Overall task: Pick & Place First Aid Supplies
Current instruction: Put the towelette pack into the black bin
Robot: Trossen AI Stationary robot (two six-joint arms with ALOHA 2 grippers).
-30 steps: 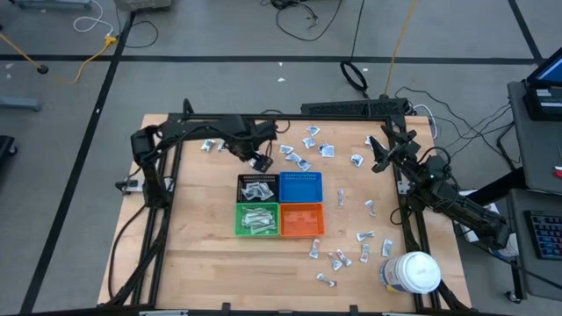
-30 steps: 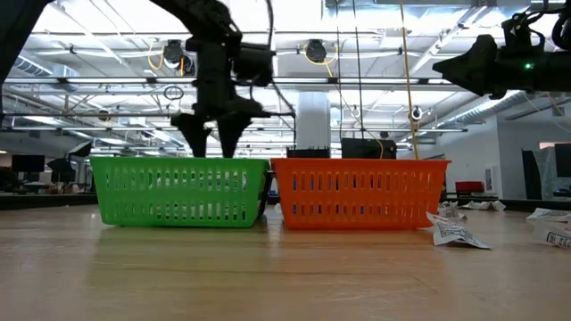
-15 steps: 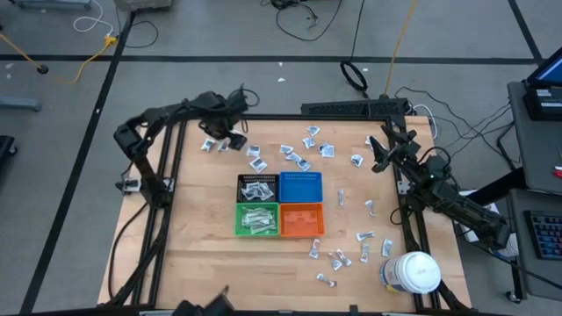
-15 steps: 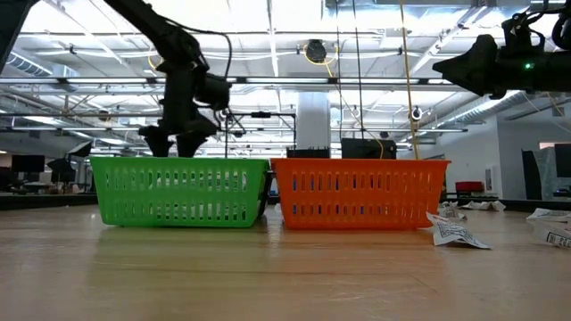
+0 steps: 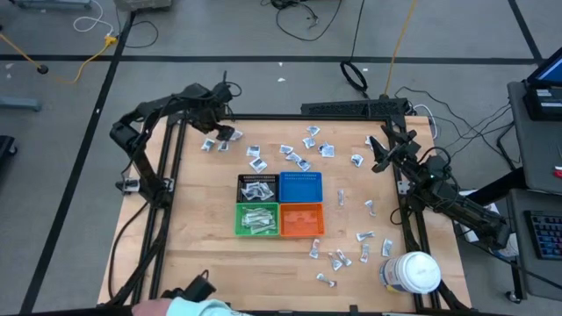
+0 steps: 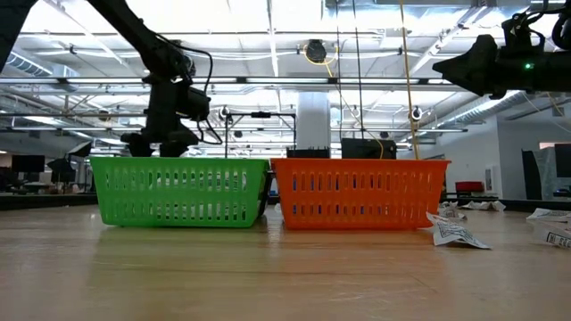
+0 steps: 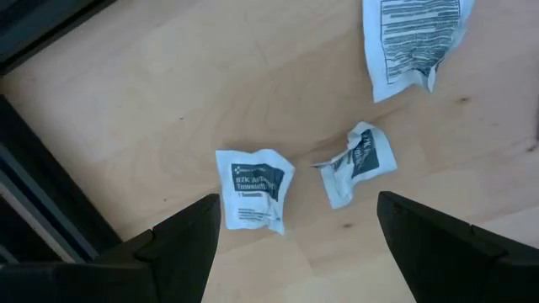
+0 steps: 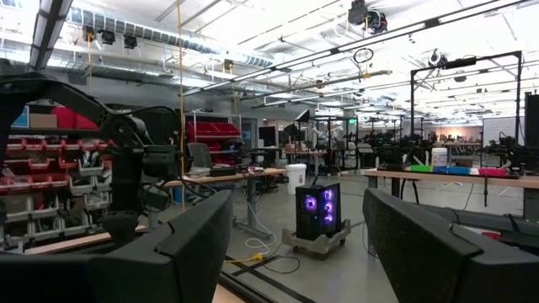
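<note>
Left gripper [image 5: 220, 128], fingers spread and empty, having left the bins, is now hovering over packets [image 7: 253, 188] upper left; next pick starting. Right gripper [image 5: 378, 156] idling, fingers spread.

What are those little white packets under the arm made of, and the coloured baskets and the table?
The packets look like thin paper or foil-lined wrap: white, printed, crinkled at the edges. The green bin and orange bin look like glossy moulded plastic with slotted walls. The table looks like pale wood with visible plank lines.
</note>
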